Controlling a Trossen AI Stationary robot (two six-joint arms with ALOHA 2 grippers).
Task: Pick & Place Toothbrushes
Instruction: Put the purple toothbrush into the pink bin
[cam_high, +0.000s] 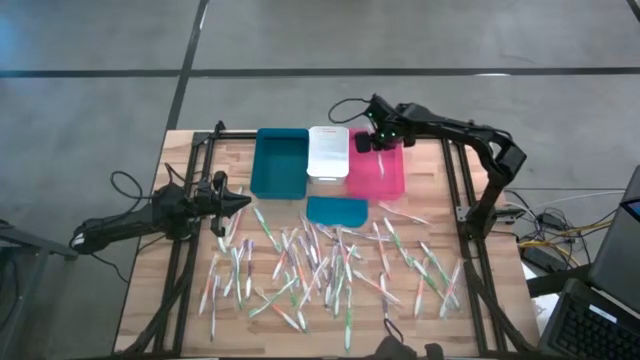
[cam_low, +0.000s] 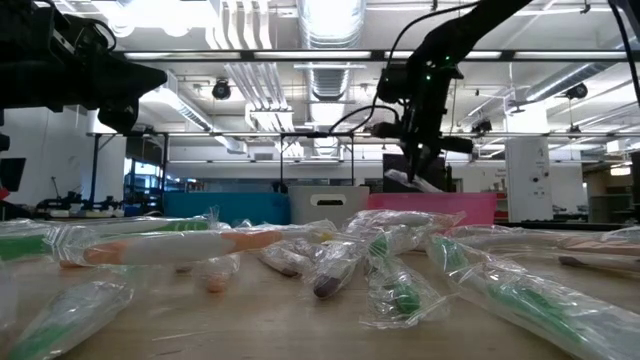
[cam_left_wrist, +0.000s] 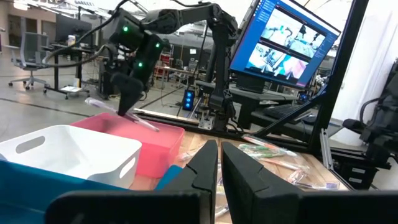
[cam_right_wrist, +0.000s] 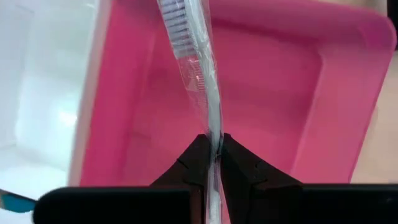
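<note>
Many wrapped toothbrushes (cam_high: 330, 265) lie scattered over the wooden table's near half, and they fill the foreground of the low view (cam_low: 330, 260). At the far side a teal bin (cam_high: 278, 162), a white bin (cam_high: 327, 152) and a pink bin (cam_high: 377, 165) stand in a row. My right gripper (cam_high: 362, 143) hangs over the pink bin (cam_right_wrist: 280, 93), shut on one toothbrush (cam_right_wrist: 196, 68) in a clear wrapper. My left gripper (cam_high: 243, 203) waits shut at the table's left side, holding nothing. My right gripper pinches the wrapped toothbrush by its handle (cam_right_wrist: 216, 127) between its two fingers, which slant steeply down from above. The bristle head (cam_right_wrist: 180, 25) points away from the fingers. The toothbrush (cam_left_wrist: 134, 117) sits tilted, lifted clear above the pink bin (cam_left_wrist: 149, 140).
A flat teal lid (cam_high: 336, 210) lies just in front of the bins. A black frame (cam_high: 190, 230) borders the table on the left and right. Monitors and cables (cam_high: 590, 260) stand off the table's right side.
</note>
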